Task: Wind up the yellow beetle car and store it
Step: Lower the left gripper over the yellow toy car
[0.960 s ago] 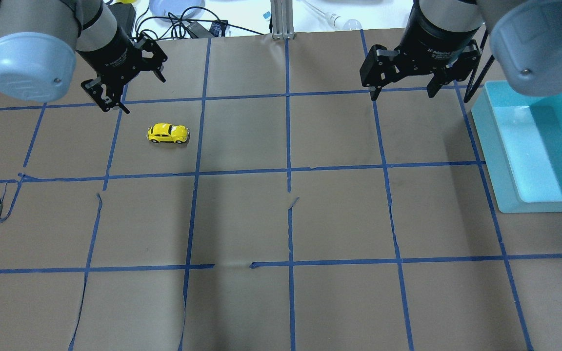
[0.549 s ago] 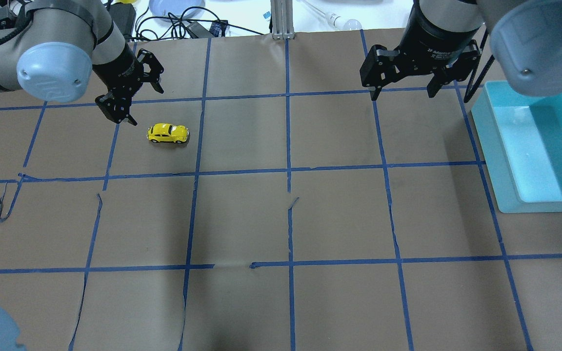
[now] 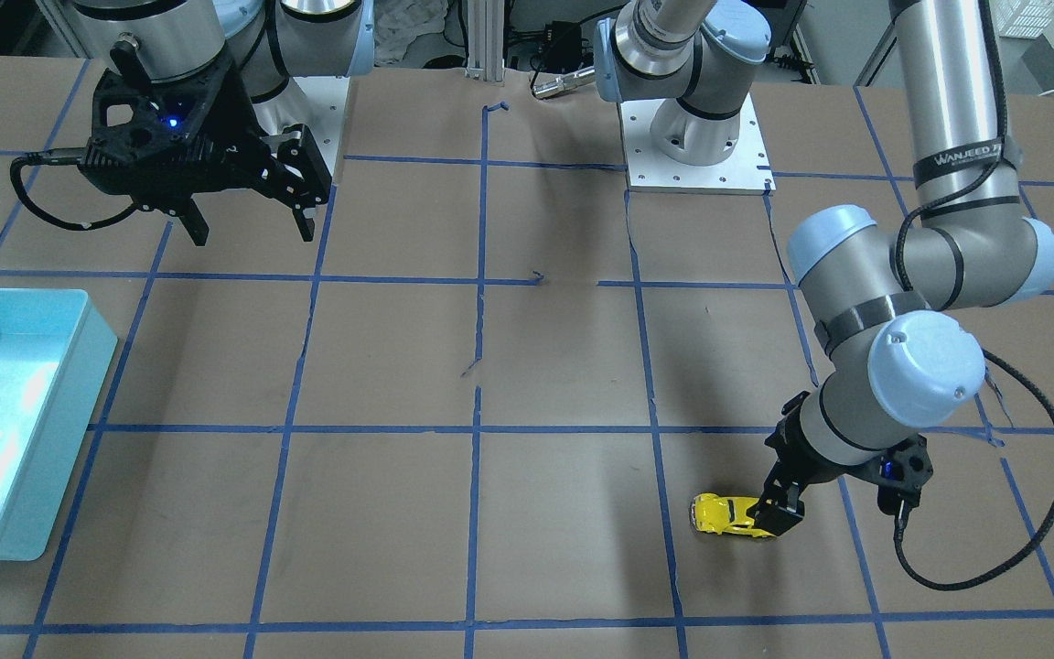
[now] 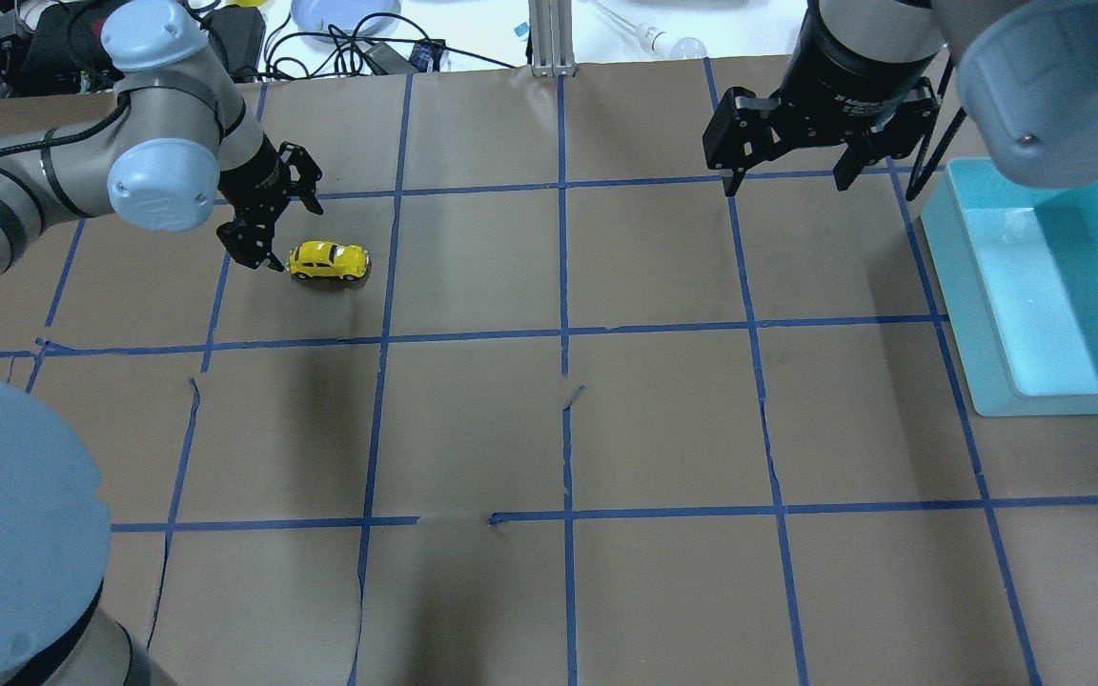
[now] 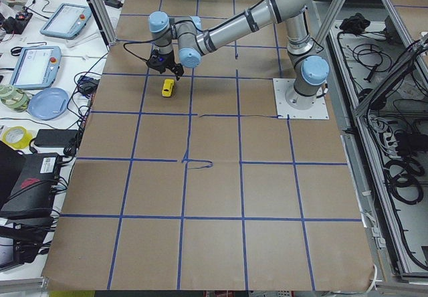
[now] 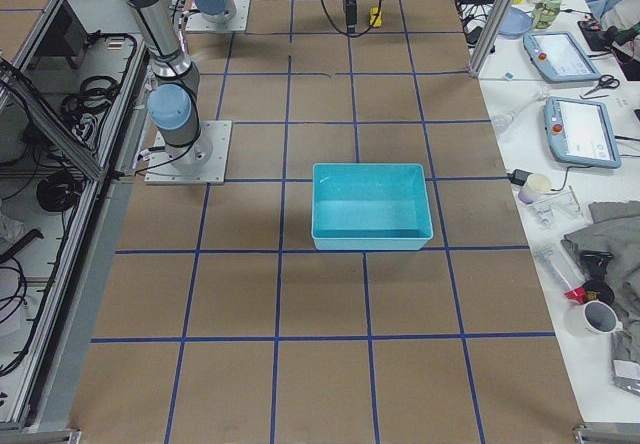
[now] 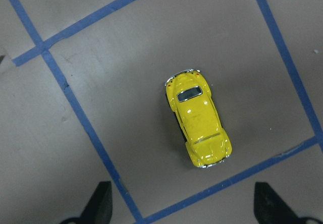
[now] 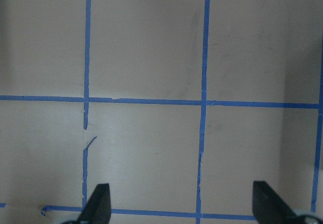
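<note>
The yellow beetle car stands on its wheels on the brown paper at the far left of the table. It also shows in the front view and the left wrist view. My left gripper is open and still well above the table, near the car's left end. The fingers are still higher than the car and do not touch it. In the left wrist view the car lies ahead of the open fingers, outside the gap. My right gripper is open and empty, held high at the far right.
A teal bin stands at the right edge of the table, next to my right gripper; it also shows in the front view. Blue tape lines grid the brown paper. Cables and a plate lie beyond the far edge.
My left arm has swung down and toward the car, bringing the open gripper from above and behind it to lower down, still higher than the car. The car and the right arm have not moved.
</note>
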